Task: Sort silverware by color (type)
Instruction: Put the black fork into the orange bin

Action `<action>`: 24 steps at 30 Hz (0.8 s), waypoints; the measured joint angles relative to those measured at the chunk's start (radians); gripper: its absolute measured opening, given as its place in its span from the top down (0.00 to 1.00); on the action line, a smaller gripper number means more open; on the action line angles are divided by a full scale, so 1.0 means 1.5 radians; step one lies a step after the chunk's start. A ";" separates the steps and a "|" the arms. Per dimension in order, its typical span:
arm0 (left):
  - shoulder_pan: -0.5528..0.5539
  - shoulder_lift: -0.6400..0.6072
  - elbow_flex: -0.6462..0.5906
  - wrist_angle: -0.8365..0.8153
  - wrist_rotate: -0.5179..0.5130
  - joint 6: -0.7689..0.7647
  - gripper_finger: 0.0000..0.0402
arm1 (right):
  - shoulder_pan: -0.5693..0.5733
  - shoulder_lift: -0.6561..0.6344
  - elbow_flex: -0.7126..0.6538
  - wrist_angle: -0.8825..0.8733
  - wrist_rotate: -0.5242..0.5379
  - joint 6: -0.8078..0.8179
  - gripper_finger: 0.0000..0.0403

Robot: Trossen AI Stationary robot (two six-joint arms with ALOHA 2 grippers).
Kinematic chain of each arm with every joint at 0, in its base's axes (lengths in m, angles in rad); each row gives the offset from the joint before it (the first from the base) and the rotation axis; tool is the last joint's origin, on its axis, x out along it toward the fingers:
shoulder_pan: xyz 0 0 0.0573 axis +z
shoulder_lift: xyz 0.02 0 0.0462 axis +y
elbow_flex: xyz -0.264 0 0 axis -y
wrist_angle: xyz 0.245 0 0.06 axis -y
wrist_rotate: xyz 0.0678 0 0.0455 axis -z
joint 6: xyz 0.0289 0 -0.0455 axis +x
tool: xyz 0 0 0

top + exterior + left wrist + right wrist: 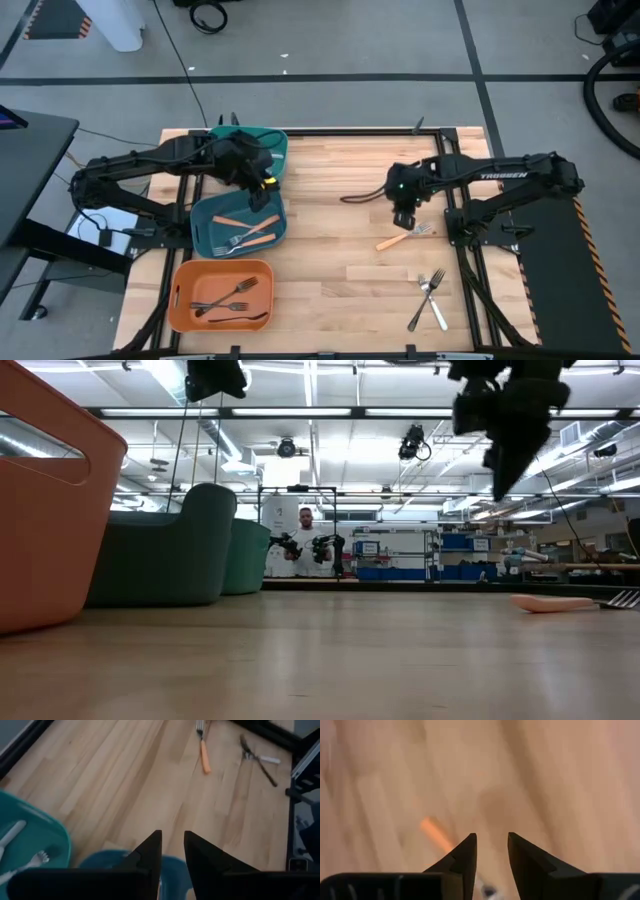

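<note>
Over the blue bin (205, 235), which holds orange-handled forks (250, 222), the left gripper (258, 192) hovers with fingers slightly apart and empty; further right, the right gripper (404, 217) hangs empty, fingers apart, above an orange-handled fork (402, 237) on the wooden table (330, 270), near a silver fork and a white-handled utensil

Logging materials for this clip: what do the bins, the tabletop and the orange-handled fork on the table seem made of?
Orange bin and blue bin: likely moulded plastic, matte, rounded corners. Tabletop: wood, visible plank grain. Orange-handled fork: handle plastic or wood, unclear; tines look like pale metal.
</note>
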 joint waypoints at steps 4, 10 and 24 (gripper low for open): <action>0.000 0.000 0.000 0.007 0.000 0.000 0.77 | 0.028 0.003 -0.040 -0.006 -0.067 0.056 0.70; 0.000 0.000 0.000 0.005 0.000 0.001 0.77 | 0.113 0.003 -0.055 -0.019 -0.121 0.261 0.69; -0.024 0.000 0.000 0.010 0.000 0.016 0.77 | 0.398 0.003 -0.055 -0.017 -0.064 1.076 0.70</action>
